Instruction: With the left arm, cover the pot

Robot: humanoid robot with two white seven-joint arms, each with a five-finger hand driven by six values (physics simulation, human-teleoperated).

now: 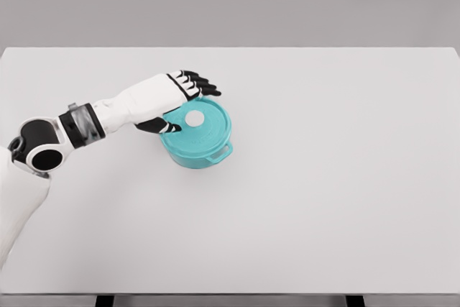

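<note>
On the broad white rectangular table (323, 199), a little left of its middle, stands the round teal pot (195, 150) with a small loop handle (221, 153) jutting from its near-right side. Its matching teal lid (201, 121) sits on top of the pot, level with the rim as far as the head view shows, and carries a flat white round knob (194, 118) at its centre.

From the left of the pot the white left arm (108, 114) reaches in across the table, with a black and grey band at the wrist and a black elbow joint further back toward the table's left edge. The left hand (175, 98) lies over the far-left edge of the lid. Its black-tipped fingers (203, 84) are stretched out nearly straight beyond the lid's far rim, spread loosely and gripping nothing. The thumb (162, 126) points toward the knob from the left side of the lid, its tip just beside the knob; whether it touches the knob cannot be told. Whether the palm rests on the lid or hangs above it cannot be told either.
</note>
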